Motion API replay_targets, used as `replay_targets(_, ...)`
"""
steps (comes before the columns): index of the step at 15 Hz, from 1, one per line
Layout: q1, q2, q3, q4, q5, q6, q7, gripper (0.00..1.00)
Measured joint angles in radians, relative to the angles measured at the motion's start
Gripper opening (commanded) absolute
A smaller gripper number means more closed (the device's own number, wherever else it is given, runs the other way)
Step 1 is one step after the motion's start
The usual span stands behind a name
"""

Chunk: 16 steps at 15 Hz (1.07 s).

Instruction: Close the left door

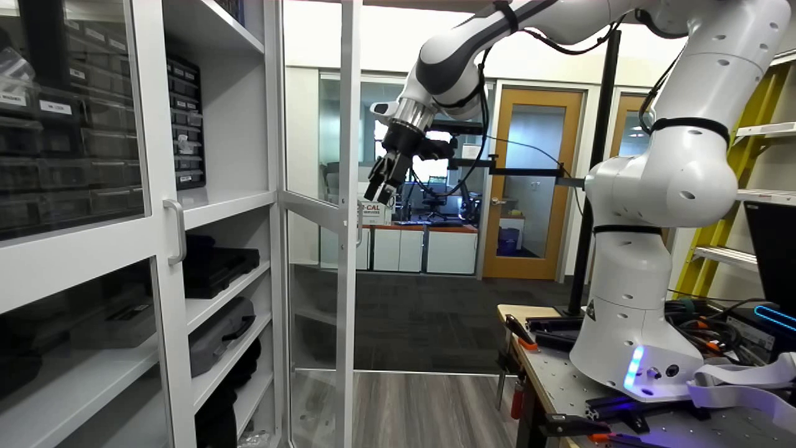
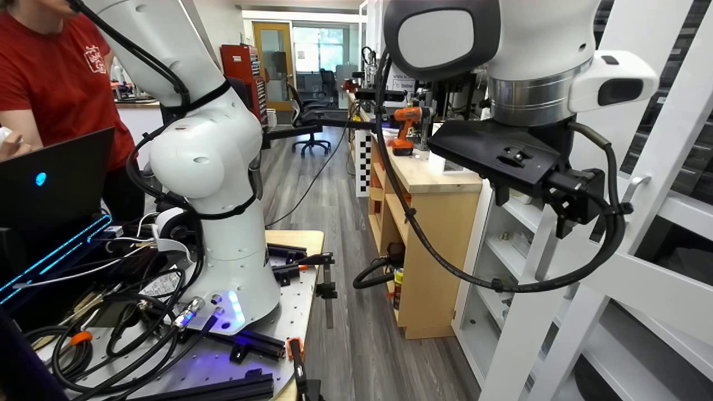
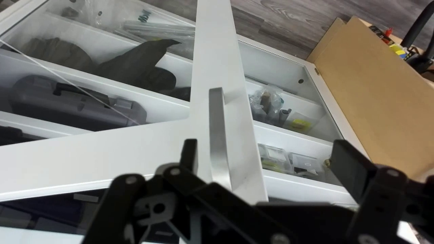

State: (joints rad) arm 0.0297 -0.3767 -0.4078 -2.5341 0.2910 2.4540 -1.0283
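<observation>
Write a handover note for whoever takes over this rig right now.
Gripper: open, not clamped on anything, near the handle of the left door; whether it touches is unclear.
Left door: standing open, out from the cabinet.
Done: gripper is at the handle side; nothing closed yet.
Remaining: swing the left door shut, probably by pushing.
</observation>
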Motion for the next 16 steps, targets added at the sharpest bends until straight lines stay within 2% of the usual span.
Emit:
replay_targets(1, 0.000, 0.000, -0.001, 0.000, 0.007, -0.001, -0.019, 0.97)
replay_targets(2, 0.000, 0.000, -0.001, 0.000, 0.011, -0.004, -0.034, 0.74)
replay_targets(4, 0.000, 0.001, -0.001, 0.000, 0.014, -0.011, -0.057, 0.70)
replay_targets(10, -0.005, 0.007, -0.001, 0.000, 0.014, -0.039, -0.112, 0.29)
replay_targets(11, -0.005, 0.008, -0.001, 0.000, 0.014, -0.039, -0.125, 0.73)
replay_targets(12, -0.006, 0.010, -0.001, 0.000, 0.014, -0.040, -0.135, 0.69)
replay_targets(13, -0.007, 0.011, 0.000, 0.000, 0.013, -0.041, -0.139, 0.70)
replay_targets(16, -0.028, 0.020, 0.009, 0.000, -0.008, -0.041, -0.141, 0.88)
